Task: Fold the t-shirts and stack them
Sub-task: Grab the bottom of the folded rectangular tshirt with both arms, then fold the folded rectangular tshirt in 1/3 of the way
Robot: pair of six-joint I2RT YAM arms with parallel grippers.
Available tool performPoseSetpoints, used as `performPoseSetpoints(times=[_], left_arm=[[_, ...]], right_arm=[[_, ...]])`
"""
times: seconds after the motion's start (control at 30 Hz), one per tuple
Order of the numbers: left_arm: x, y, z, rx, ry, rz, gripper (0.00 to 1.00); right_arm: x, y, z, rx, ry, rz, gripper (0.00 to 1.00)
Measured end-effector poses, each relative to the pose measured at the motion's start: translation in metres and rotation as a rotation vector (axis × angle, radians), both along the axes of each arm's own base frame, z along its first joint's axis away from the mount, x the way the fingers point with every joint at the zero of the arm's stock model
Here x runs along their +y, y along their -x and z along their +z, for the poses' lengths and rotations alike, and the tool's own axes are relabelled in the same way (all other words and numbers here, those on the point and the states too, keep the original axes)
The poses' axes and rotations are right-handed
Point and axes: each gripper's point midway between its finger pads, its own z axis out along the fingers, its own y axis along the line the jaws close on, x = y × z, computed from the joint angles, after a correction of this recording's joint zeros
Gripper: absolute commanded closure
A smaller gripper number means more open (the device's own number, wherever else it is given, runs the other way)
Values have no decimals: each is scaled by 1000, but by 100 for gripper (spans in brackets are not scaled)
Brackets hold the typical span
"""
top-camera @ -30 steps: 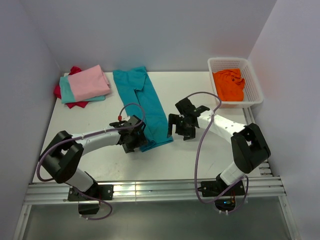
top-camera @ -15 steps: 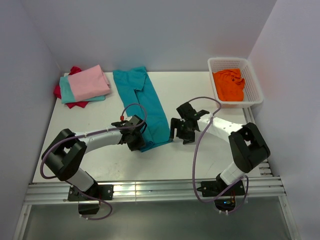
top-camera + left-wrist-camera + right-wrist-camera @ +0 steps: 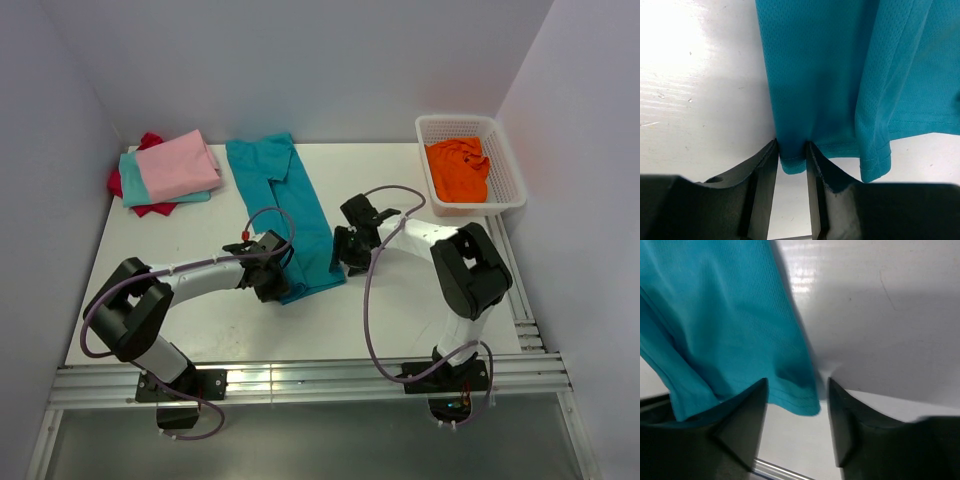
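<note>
The teal t-shirt lies folded into a long strip down the middle of the table. My left gripper is partly closed around its near left hem corner, the cloth between the fingers. My right gripper is open at the near right corner; in the right wrist view the hem lies between the fingers without being pinched. A stack of pink, light aqua and red shirts lies at the far left. The orange shirt sits in the basket.
The white mesh basket stands at the far right against the wall. Bare white table lies in front of the teal shirt, ending in a metal rail at the near edge.
My right gripper has moved left until its open fingers straddle the teal shirt's near right corner. My left gripper has partly closed around the near left corner and stayed there.
</note>
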Motion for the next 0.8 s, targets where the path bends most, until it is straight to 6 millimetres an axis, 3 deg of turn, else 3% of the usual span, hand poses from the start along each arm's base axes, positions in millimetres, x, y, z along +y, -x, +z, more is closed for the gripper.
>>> performPoseSetpoints(times=[0.07, 0.1, 0.13, 0.33, 0.5, 0.57, 0.6, 0.7, 0.8], left_arm=[[1, 1, 0, 1, -4, -6, 65], [2, 1, 0, 3, -8, -8, 65], [2, 2, 0, 4, -12, -11, 65], [8, 4, 0, 11, -33, -27, 70], [15, 10, -1, 29, -60, -46, 84], [18, 13, 1, 33, -67, -54, 98], [19, 15, 5, 32, -70, -62, 100], [19, 24, 21, 11, -76, -97, 100], [9, 35, 43, -21, -72, -152, 100]], right_arm=[[3, -4, -2, -4, -5, -5, 63], [3, -4, -3, 0, -4, -8, 92], [2, -3, -6, 4, 0, -6, 100], [-1, -1, -11, 11, 10, -28, 100], [-15, 19, -10, 9, 18, -31, 100], [-24, 35, -8, 21, 26, -34, 100], [-28, 42, -7, 26, 29, -34, 100], [-38, 65, 7, 27, 30, -28, 100], [-39, 78, 34, -24, 14, -5, 100]])
